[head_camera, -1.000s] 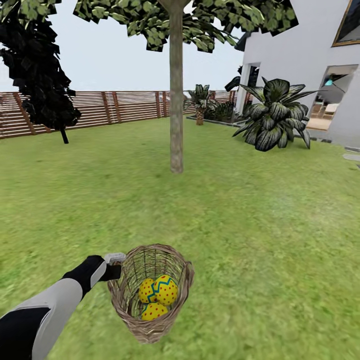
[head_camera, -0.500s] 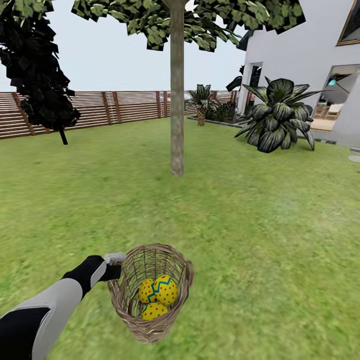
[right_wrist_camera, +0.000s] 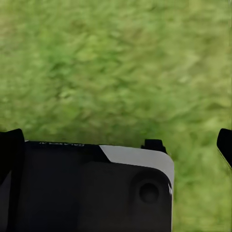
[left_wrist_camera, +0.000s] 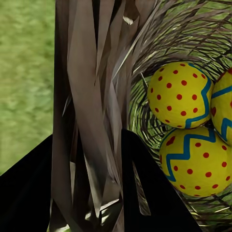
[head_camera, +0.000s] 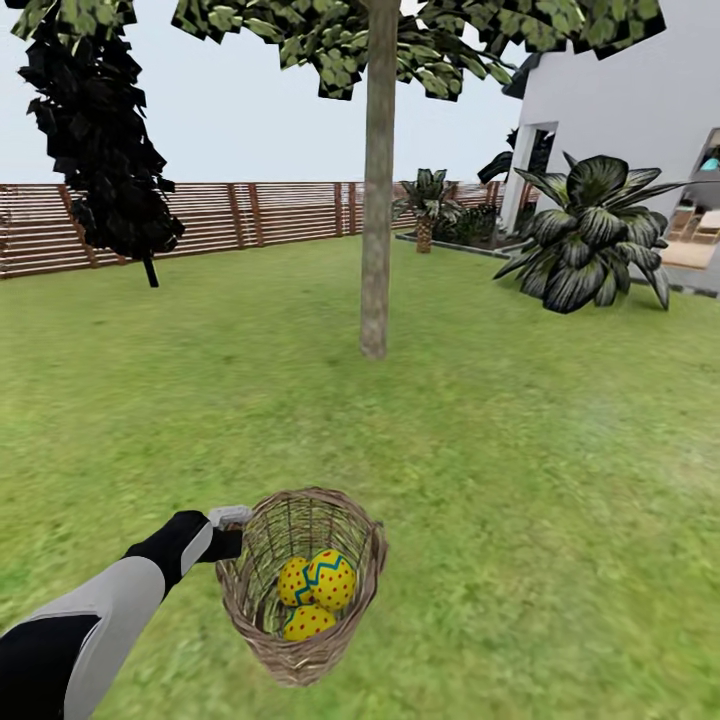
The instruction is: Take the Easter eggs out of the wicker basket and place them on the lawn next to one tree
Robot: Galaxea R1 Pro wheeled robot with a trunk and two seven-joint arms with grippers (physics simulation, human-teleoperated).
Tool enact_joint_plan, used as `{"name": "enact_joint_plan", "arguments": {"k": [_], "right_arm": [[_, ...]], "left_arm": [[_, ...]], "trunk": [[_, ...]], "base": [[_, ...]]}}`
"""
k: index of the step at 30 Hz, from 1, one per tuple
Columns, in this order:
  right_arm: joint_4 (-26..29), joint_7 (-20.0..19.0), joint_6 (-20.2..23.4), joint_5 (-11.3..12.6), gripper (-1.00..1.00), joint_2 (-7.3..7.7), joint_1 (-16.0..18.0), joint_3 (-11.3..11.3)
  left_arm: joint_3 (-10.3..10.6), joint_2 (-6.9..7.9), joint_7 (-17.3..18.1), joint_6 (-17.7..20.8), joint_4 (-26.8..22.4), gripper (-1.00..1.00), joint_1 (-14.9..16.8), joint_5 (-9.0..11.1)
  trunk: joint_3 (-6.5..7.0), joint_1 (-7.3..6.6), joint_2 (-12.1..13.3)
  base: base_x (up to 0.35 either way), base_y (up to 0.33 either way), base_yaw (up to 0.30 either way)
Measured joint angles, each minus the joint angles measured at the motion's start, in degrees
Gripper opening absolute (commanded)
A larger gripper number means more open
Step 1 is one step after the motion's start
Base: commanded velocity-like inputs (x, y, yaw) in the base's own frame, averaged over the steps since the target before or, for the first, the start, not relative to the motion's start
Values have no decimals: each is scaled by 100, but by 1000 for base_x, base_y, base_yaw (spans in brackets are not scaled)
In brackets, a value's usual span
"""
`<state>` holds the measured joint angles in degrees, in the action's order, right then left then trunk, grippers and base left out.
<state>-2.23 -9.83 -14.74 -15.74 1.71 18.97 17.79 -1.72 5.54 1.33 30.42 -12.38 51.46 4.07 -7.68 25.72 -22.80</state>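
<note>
Easter eggs [head_camera: 315, 588], all three, lie inside the wicker basket [head_camera: 301, 585] carried at its rim by the clamped left end effector [head_camera: 232, 530], the tree [head_camera: 376, 200] well ahead across the lawn [head_camera: 500, 450]; right end effector [right_wrist_camera: 116, 140] wide and empty; no egg placed yet.

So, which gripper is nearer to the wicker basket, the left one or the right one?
Left. The left gripper is at the rim of the wicker basket, its fingers around the weave. The right gripper points at bare lawn, no basket near.
</note>
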Motion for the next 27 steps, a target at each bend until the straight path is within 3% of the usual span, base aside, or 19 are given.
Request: {"name": "enact_joint_plan", "arguments": {"k": [8, 27], "right_arm": [[0, 0, 0, 0, 100, 0, 0, 0], [0, 0, 18, 0, 100, -4, 0, 0]], "left_arm": [[1, 0, 1, 0, 0, -100, 0, -8], [-1, 0, -6, 0, 0, -100, 0, -6]], "trunk": [[0, 0, 0], [0, 0, 0]], "base": [[313, 0, 253], [313, 0, 3]]}}
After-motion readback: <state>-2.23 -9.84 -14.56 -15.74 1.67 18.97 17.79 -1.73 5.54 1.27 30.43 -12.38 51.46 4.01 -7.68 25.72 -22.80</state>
